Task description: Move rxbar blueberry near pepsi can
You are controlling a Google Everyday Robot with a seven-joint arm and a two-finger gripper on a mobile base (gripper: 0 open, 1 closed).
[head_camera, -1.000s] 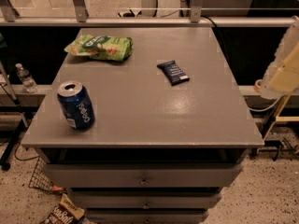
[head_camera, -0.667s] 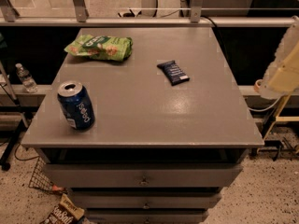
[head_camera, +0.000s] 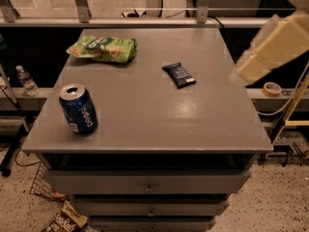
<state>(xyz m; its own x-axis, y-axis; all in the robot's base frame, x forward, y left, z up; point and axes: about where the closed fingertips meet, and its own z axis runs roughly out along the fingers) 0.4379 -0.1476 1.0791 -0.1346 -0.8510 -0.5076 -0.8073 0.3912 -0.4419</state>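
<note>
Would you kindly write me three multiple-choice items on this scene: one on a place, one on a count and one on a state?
1. Where does the flat dark navy snack bar lie relative to the blue aluminium pepsi can?
A. Touching it
B. Farther back and toward the picture's right
C. On top of it

2. How many things rest on the grey table?
A. One
B. Three
C. Five

3. How is the snack bar?
A. Lying flat, apart from the cream claw
B. Lifted by the claw
C. Standing on end

Answers:
1 B: bare tabletop separates the bar from the can at the front left.
2 B: only the bar, the can and a green crinkled chip bag are there.
3 A: the claw is over the table's right edge, with nothing in it touching the bar.
</note>
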